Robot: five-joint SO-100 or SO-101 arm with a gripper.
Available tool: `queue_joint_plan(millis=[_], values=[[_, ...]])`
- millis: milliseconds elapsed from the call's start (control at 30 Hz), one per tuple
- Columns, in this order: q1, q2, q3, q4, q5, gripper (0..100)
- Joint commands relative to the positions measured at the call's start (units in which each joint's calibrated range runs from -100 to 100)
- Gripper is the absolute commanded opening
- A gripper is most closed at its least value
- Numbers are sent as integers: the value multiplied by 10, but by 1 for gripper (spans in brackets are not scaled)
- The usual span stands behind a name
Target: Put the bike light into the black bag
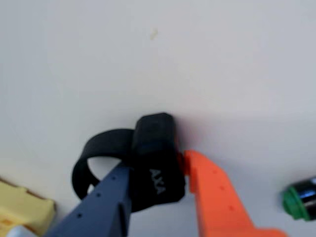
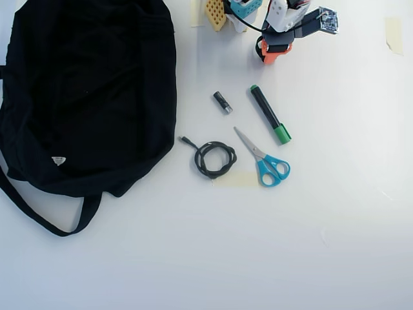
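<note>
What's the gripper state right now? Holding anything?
Gripper: jaws closed on the bike light, one on each side; whether it is lifted off the table cannot be told.

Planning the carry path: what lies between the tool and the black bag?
Overhead view: bare white table between the tool and the black bag; small black-and-silver cylinder sits below.

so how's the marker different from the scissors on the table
The marker is one straight black stick with green cap and tip; the scissors have silver blades and blue loop handles. In the overhead view the marker lies nearer the arm, the scissors below it. Both lie flat, untouched, slanting the same way.
</note>
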Motion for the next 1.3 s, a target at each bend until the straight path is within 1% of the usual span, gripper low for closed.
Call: queue_joint_plan(millis=[0, 133, 433, 500, 567, 700, 800, 1033, 1133, 1167, 1267], values=[[-2, -10, -27, 2, -15, 2], [-3, -10, -52, 7, -38, 2], [-8, -11, -146, 18, -69, 2], [-8, -11, -182, 48, -74, 2], [-8, -11, -227, 100, -88, 2], [12, -11, -337, 204, -128, 2], [60, -11, -389, 241, -140, 2], [206, 1, -479, 231, -177, 2], [263, 1, -476, 160, -212, 2], [294, 1, -473, 132, -218, 2], [344, 7, -472, 92, -222, 2]])
